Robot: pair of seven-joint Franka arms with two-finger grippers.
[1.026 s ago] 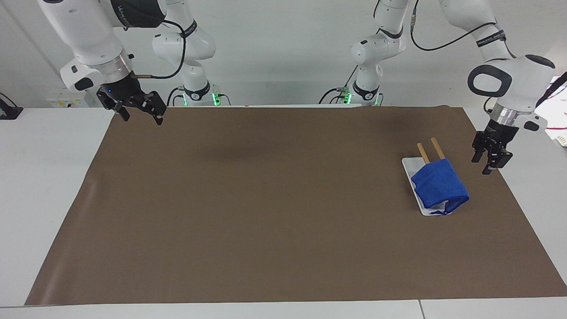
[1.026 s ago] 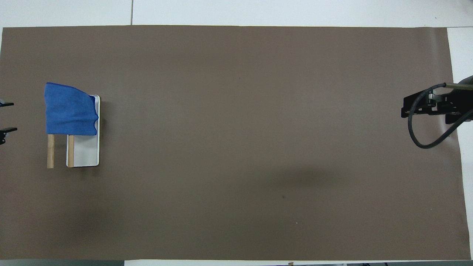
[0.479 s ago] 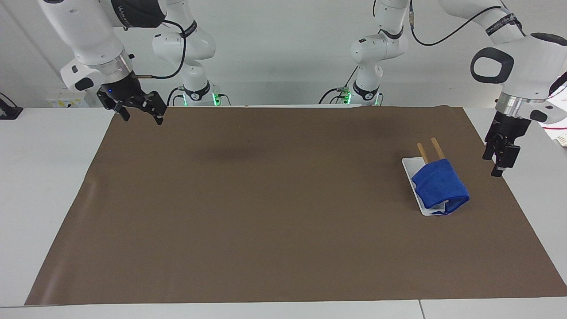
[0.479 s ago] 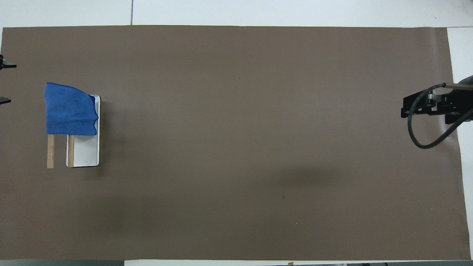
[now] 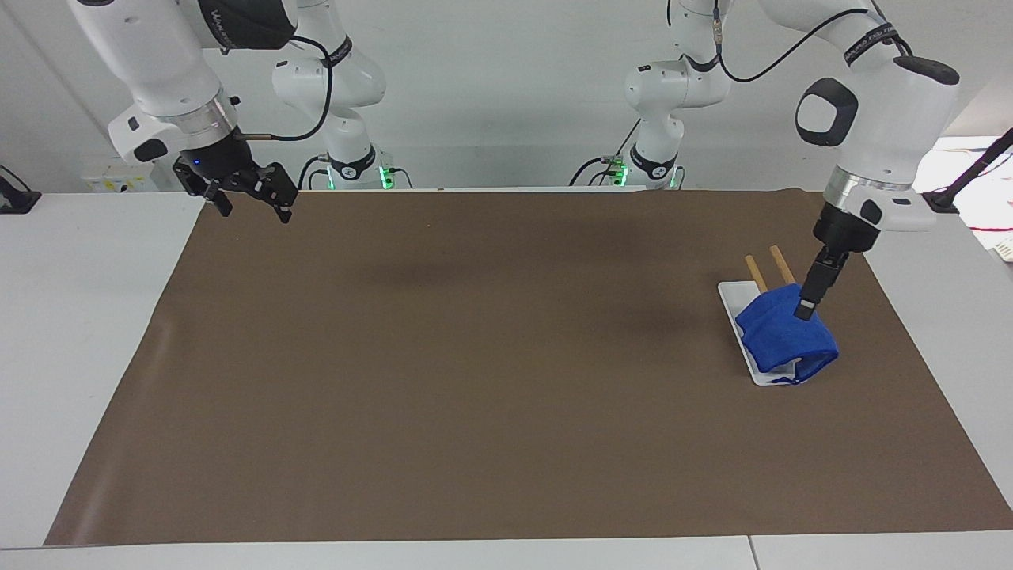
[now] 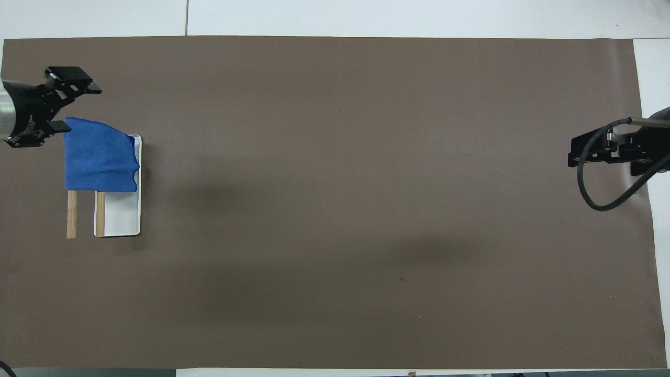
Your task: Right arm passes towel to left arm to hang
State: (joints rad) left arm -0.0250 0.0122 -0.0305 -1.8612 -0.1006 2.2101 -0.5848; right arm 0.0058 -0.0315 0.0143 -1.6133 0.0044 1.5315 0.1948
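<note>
The blue towel hangs folded over a small rack of two wooden bars on a white base, toward the left arm's end of the table. Its loop tag hangs at the corner farthest from the robots. The towel also shows in the overhead view. My left gripper is open and points down over the towel's top; in the overhead view its fingers straddle a towel corner. I cannot tell if it touches. My right gripper is open and empty, and waits in the air over the mat's short edge at the right arm's end.
A brown mat covers most of the white table. The rack's bars and white base stick out from under the towel on the side nearer to the robots. The right arm's black cable loops beside its gripper.
My left gripper has swung in from beside the mat's edge to over the towel and has turned. The towel and the right arm have not moved.
</note>
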